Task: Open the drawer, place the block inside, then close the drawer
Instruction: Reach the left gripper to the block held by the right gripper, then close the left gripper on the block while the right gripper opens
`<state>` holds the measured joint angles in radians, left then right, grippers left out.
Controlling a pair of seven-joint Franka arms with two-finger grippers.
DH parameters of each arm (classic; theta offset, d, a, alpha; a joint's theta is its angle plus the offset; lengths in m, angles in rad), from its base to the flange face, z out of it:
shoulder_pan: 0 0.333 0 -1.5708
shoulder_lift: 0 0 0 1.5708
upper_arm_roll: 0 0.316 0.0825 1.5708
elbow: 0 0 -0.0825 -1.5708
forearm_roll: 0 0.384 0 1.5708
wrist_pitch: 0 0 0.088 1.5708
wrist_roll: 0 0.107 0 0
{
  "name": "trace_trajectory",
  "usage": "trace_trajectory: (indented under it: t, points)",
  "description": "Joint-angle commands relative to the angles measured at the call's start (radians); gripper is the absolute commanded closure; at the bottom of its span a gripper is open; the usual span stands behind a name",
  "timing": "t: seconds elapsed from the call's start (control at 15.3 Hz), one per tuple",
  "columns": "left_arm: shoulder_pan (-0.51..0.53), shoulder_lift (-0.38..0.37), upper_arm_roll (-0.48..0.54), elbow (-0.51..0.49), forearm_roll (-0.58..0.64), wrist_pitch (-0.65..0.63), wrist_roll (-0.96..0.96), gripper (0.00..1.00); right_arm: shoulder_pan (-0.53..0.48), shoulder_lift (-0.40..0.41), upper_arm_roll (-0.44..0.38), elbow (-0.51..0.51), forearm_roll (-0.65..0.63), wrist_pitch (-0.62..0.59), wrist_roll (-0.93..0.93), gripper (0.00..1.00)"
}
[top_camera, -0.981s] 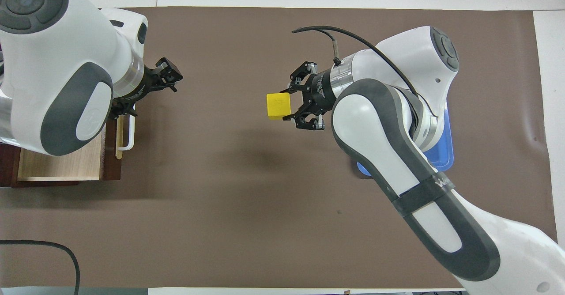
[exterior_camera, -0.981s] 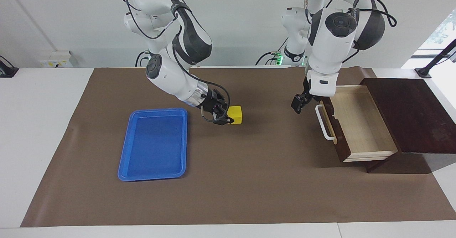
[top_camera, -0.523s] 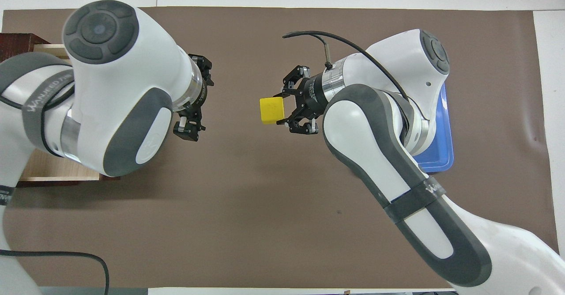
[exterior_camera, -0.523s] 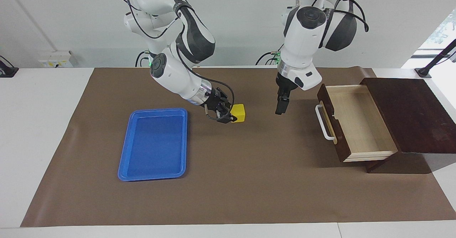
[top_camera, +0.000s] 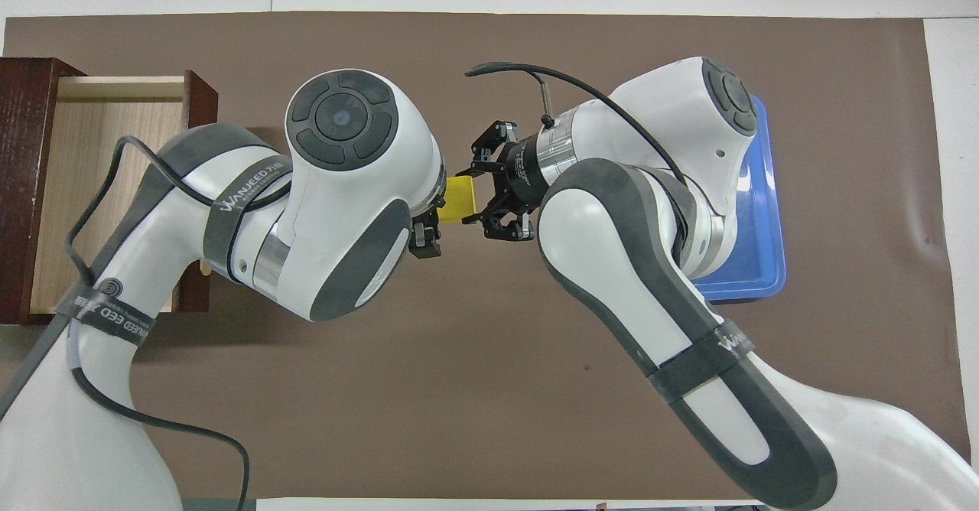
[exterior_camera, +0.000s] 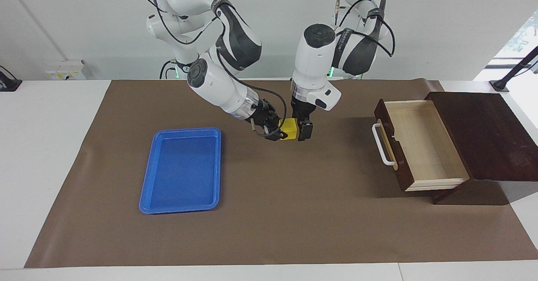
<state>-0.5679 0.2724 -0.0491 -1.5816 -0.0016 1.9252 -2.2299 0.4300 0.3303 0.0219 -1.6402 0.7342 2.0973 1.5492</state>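
Two arms are working over one worktop (exterior_camera: pixel 269 230) that is carrying one drawer (exterior_camera: pixel 420 146), one block (exterior_camera: pixel 289 128) and one blue tray (exterior_camera: pixel 180 169). The block is a small bright yellow cube, hanging in the air above the brown mat, just above the middle of the facing frame. The right gripper (exterior_camera: pixel 275 130) is clamping it from the tray's side. The left gripper (exterior_camera: pixel 301 130) is pointing down at the block's other face; whether its fingers are apart or pressing on the cube cannot be told. The drawer, dark brown with a white bar handle (exterior_camera: pixel 380 144), is standing pulled out at the right of the facing frame, showing its pale interior. The facing view is showing the handle and the whole tray, while in the overhead view the left arm is covering the handle and most of the left gripper (top_camera: pixel 425 237), and the right arm is hiding much of the blue tray (top_camera: pixel 757 266). There the block (top_camera: pixel 460 209) is peeking out beside the right gripper (top_camera: pixel 478 197) at frame centre.
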Motion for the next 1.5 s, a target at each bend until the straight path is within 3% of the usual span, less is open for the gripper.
trace_trajectory:
  t: [0.0,0.07,0.2,0.26,0.46,0.52,0.78,0.85,0.92,1.18,1.31,1.44]
  points:
    - [-0.02,-0.021,0.015,-0.034,0.011,0.05,-0.06,0.0,0.001,0.007,0.003,0.017,-0.013,0.004,0.032,1.0]
    - [-0.029,-0.021,0.015,-0.04,0.011,0.06,-0.071,0.0,0.001,0.007,0.003,0.017,-0.013,0.004,0.032,1.0]
    - [-0.038,-0.024,0.015,-0.044,0.012,0.064,-0.073,0.27,0.0,0.006,0.003,0.017,-0.013,0.001,0.032,1.0]
    - [-0.046,-0.024,0.015,-0.043,0.011,0.067,-0.073,0.36,0.001,0.006,0.003,0.017,-0.013,0.003,0.032,1.0]
    - [-0.043,-0.024,0.015,-0.044,0.011,0.061,-0.071,0.95,0.0,0.006,0.003,0.017,-0.012,0.001,0.032,1.0]
    - [-0.041,-0.024,0.015,-0.044,0.012,0.063,-0.065,1.0,-0.002,0.006,0.003,0.017,-0.012,0.001,0.032,1.0]
    - [-0.033,-0.024,0.017,-0.041,0.012,0.058,-0.056,1.0,-0.004,0.007,0.004,0.017,-0.009,0.0,0.035,1.0]
    - [-0.032,-0.024,0.018,-0.037,0.012,0.051,-0.056,1.0,-0.005,0.006,0.003,0.017,-0.012,0.003,0.042,0.47]
    - [-0.029,-0.024,0.021,-0.031,0.012,0.04,-0.047,1.0,-0.011,0.006,0.003,0.017,-0.015,0.004,0.043,0.0]
    - [0.067,-0.07,0.023,0.034,0.009,-0.096,0.079,1.0,-0.02,0.006,0.003,0.017,-0.012,-0.002,0.042,0.0]
    - [0.175,-0.137,0.023,0.025,-0.001,-0.159,0.244,1.0,-0.027,0.006,0.003,0.017,-0.012,-0.005,0.042,0.0]
    - [0.287,-0.154,0.023,0.031,-0.012,-0.215,0.423,1.0,-0.042,0.001,-0.002,0.017,-0.015,-0.006,0.035,0.0]
